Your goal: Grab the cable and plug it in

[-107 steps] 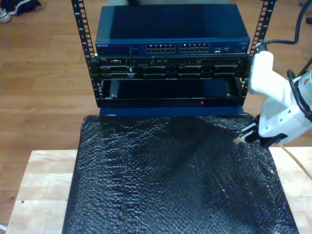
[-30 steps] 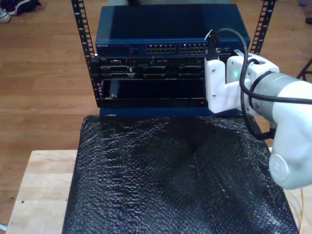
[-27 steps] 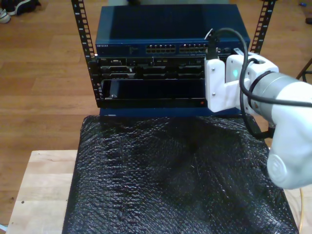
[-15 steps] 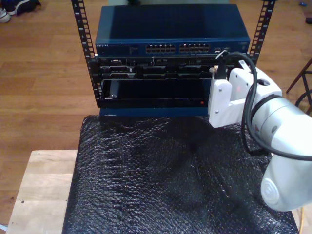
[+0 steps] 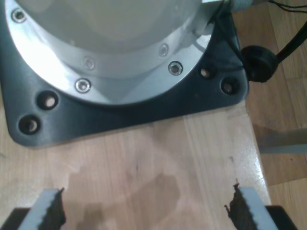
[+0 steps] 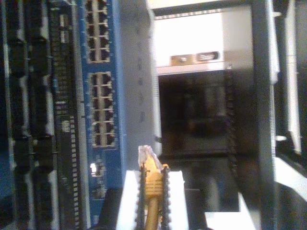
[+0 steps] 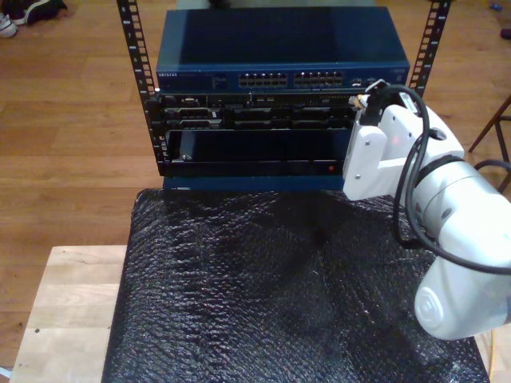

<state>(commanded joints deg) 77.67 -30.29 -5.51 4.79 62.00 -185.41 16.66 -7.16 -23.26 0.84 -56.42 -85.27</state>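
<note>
The yellow-orange cable (image 6: 152,189) is pinched between the black pads of my second gripper (image 6: 152,191), which is shut on it. Its clear plug (image 6: 145,155) sticks out past the fingertips and points at the blue switch (image 6: 119,96), level with the end of the port rows (image 6: 100,105) and apart from them. In the exterior view the white second arm reaches in from the exterior view's right, with my second gripper (image 7: 363,98) at the rack front just below the switch (image 7: 279,48). My first gripper (image 5: 148,213) stands open over bare wood, with nothing between its fingers.
A black bubble-textured mat (image 7: 279,287) covers the wooden table (image 7: 64,319) in front of the rack. Perforated rack rails (image 7: 132,48) flank the switch, with black units (image 7: 255,112) and an open bay beneath. An arm's metal flange on a black base plate (image 5: 120,115) sits by my first gripper.
The second arm rose from the mat's edge at the exterior view's right to the rack front. Over the last half second its wrist shifted slightly up and to the exterior view's right.
</note>
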